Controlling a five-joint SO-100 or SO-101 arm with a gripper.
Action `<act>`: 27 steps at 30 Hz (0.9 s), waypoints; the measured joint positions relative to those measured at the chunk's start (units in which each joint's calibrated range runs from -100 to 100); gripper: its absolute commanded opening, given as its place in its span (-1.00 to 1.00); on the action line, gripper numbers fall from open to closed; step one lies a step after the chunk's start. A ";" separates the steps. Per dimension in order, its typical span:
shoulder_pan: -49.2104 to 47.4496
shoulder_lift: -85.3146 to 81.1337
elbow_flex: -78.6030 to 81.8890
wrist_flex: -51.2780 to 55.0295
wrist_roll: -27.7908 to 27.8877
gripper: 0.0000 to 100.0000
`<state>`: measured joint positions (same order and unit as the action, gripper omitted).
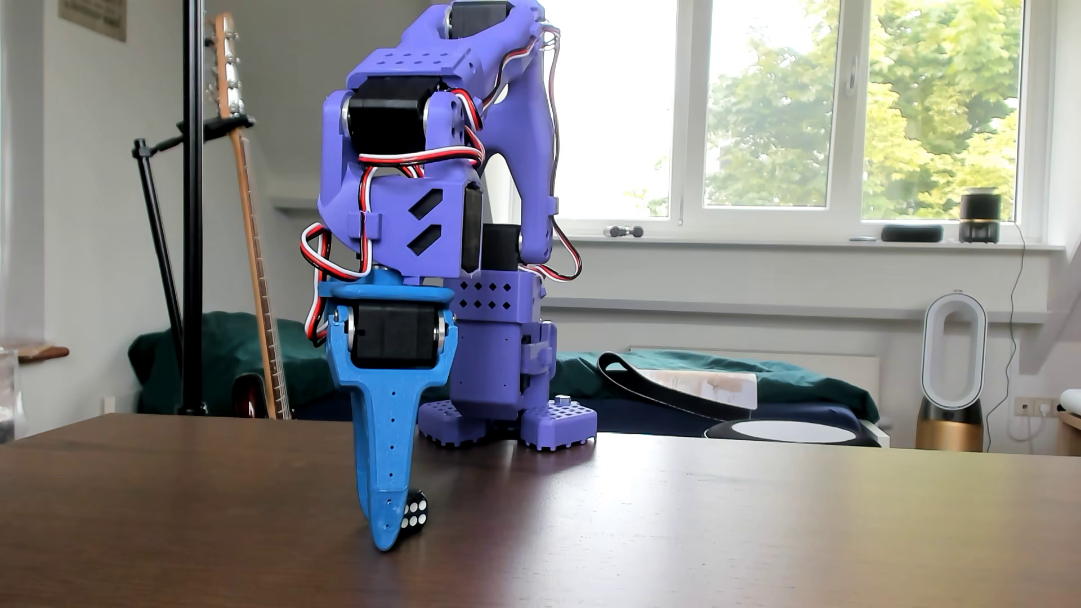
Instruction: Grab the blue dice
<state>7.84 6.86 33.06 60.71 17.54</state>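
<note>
One blue dice (415, 513) sits on my brown table (702, 526), touching the right side of my gripper (391, 529) tip in the other view. I see one bright blue finger (383, 444); whether I'm clamped on it, I cannot tell.

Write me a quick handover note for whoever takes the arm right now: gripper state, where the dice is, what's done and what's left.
Gripper: lowered to the table, only the bright blue finger shows; open or shut cannot be told from this view.
Blue dice: on the table, right beside the fingertip and partly hidden by it, on its right in the other view.
Done: arm brought down to the dice.
Left: confirm the dice sits between the jaws, close, lift.
</note>
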 measured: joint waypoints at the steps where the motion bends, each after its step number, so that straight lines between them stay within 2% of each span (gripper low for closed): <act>1: 0.00 -0.33 0.36 0.00 0.00 -0.60; 14: -1.38 -4.77 5.29 1.30 -0.99 -0.60; 16: -1.54 -4.77 5.29 1.30 -0.99 -0.66; 20: -1.63 -4.77 5.29 1.30 -1.05 -1.00; 22: -1.63 -4.77 5.29 1.30 -1.05 -0.95; 27: -1.63 -4.77 5.29 1.30 -1.05 -0.97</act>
<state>6.22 2.09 38.36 62.02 16.50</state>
